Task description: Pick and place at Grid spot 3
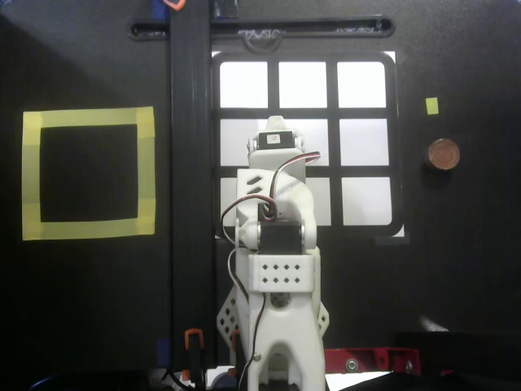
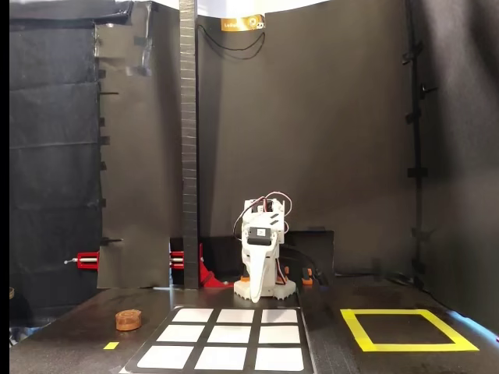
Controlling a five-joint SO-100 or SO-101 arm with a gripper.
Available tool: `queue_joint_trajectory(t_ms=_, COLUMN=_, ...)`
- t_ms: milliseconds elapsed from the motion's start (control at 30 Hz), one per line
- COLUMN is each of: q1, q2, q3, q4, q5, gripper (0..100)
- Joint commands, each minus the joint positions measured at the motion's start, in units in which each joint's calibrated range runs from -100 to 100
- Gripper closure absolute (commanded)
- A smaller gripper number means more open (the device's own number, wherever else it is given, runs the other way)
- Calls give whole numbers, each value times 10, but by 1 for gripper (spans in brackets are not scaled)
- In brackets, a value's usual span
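Grid spot 3 (image 1: 361,84) is the top-right white backlit cell of the grid in the overhead view, and it is bare. In the fixed view it is the near-left cell (image 2: 164,357). A brown round disc (image 1: 444,154) lies on the black table right of the grid, seen at the left in the fixed view (image 2: 129,318). My white arm is folded at its base. My gripper (image 2: 255,294) points forward and down just behind the grid with its fingers together and nothing in them. From overhead the wrist motor (image 1: 276,140) hides the fingertips.
A large yellow tape square (image 1: 88,173) lies left of the grid in the overhead view. A small yellow tape mark (image 1: 431,105) sits near the disc. A black bar lies flat between the yellow square and the grid. Red clamps (image 2: 87,259) sit at the table's back.
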Motion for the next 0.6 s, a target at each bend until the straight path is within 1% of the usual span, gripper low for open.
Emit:
queue_joint_trajectory(t_ms=0, q1=0, q2=17, q3=-15, q4=-6, q5=-1, gripper=100)
queue_joint_trajectory(t_ms=133, q1=8, q2=122, q3=-103, q4=-6, q5=0, gripper=100)
queue_joint_trajectory(t_ms=400, q1=26, q2=413, q3=-360, q4=13, q5=0, gripper=100)
queue_joint_trajectory(t_ms=567, q1=34, q2=554, q3=-513, q4=102, q5=0, gripper=100)
